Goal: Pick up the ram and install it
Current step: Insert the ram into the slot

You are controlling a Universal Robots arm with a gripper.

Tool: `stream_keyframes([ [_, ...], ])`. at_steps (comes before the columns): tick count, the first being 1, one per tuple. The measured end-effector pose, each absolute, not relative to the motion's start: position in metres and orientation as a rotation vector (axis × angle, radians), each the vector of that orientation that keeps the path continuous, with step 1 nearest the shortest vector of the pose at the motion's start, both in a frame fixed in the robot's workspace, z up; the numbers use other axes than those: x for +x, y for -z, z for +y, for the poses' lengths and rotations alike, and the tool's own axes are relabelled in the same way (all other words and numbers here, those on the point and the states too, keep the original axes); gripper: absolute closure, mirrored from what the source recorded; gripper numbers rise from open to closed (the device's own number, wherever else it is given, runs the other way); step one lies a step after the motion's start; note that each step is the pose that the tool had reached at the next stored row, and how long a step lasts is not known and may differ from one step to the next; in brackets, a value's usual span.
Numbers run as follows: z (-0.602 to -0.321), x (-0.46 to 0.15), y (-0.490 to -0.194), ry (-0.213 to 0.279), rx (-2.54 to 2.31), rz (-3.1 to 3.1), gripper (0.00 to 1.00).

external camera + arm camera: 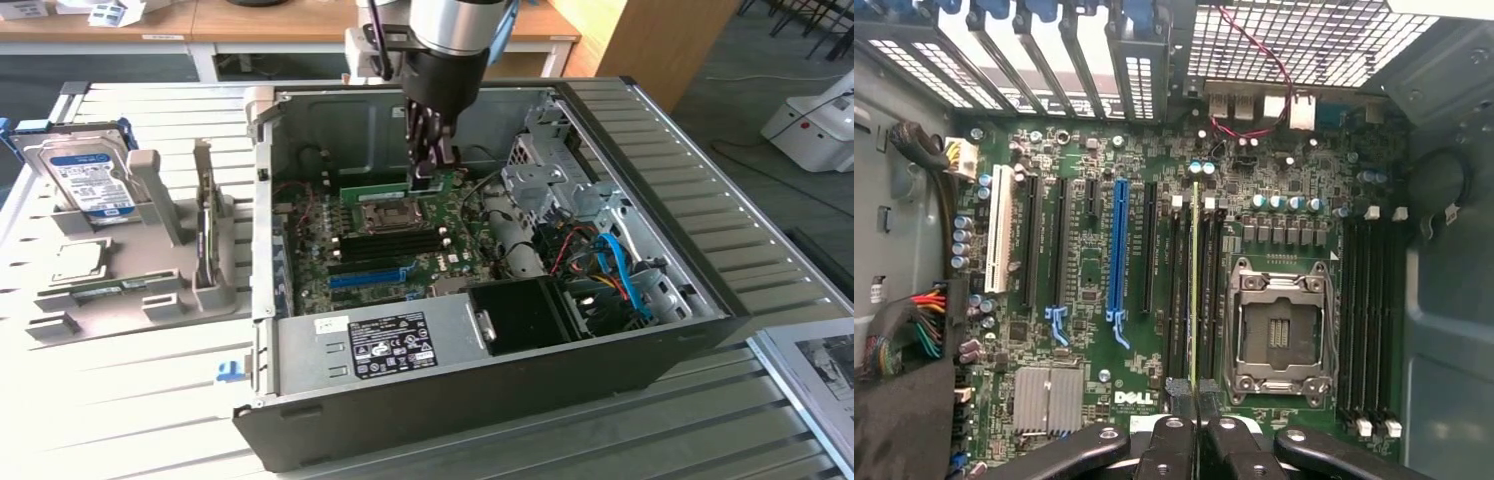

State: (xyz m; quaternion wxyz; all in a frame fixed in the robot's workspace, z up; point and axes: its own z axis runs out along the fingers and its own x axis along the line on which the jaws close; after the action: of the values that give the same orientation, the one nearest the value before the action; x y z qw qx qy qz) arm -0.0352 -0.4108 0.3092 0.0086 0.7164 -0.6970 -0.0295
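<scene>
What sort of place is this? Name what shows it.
Likely a robotics lab workbench: an open computer case lies on a slatted table, a hard drive stands in a grey fixture, and the gripper holds the ram.

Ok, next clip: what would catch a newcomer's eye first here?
First, the open computer case lying on its side mid-table, with the robot arm reaching down into it. Its fingers grip the ram, a thin green stick held edge-on, lined up with the black memory slots beside the processor socket. At the exterior view's left, a grey rack holds a blue-labelled hard drive.
</scene>
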Motion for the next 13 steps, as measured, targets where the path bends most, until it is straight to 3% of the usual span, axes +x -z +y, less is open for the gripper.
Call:
stream_keyframes([
  [13,-0.4108,-0.0352,-0.3000,0.092,2.238,-2.178,0.88],
])
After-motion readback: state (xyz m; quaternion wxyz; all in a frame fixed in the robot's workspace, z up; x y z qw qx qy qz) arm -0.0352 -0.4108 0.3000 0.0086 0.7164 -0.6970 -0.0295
